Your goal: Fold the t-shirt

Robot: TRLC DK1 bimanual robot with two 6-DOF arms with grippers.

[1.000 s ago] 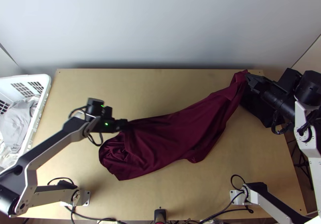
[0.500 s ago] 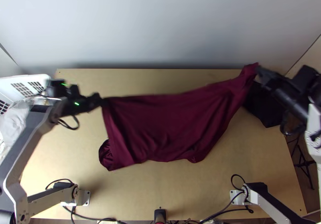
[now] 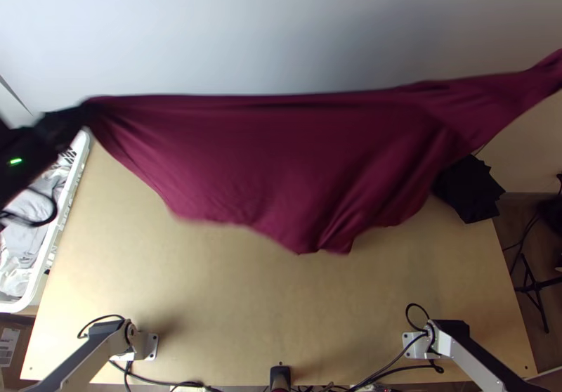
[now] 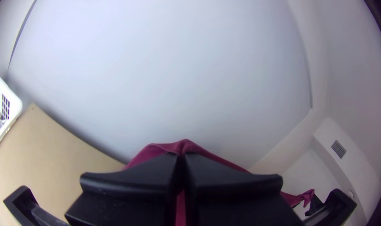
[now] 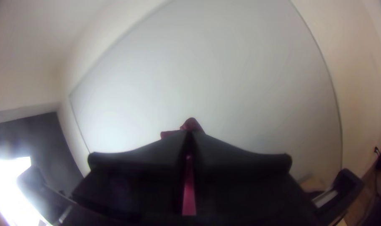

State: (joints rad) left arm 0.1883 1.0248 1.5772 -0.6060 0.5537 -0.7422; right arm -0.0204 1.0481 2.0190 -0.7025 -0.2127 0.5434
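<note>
At the left, the white plastic basket [image 3: 69, 201] holds loose grey and white cloths [image 3: 24, 234], probably set beside the worktop [image 3: 246, 322] so garments are within the left arm's reach. Above its far corner is the left gripper [image 4: 181, 157], its jaws pressed together on an upper corner of the maroon t-shirt [image 3: 295, 160]; a little fabric pokes out past the tips, and I cannot tell whether it is sleeve, shoulder or hem.

The t-shirt hangs raised over the far half of the worktop, its upper edge drawn nearly straight between both arms while the rest droops in soft creases to a ragged lower edge. The wide, high hold looks meant to let weight and tension pull wrinkles out before any fold; tugging harder could slip a corner free. Laying it down flat would be the sensible next move.

A black cloth pile [image 3: 469, 190] sits by the worktop's far right corner, perhaps kept there as finished work. At far right, the right gripper [image 5: 189, 136] has its jaws closed on the opposite corner, a small bunch showing beyond them, as anchor for the stretch.
</note>
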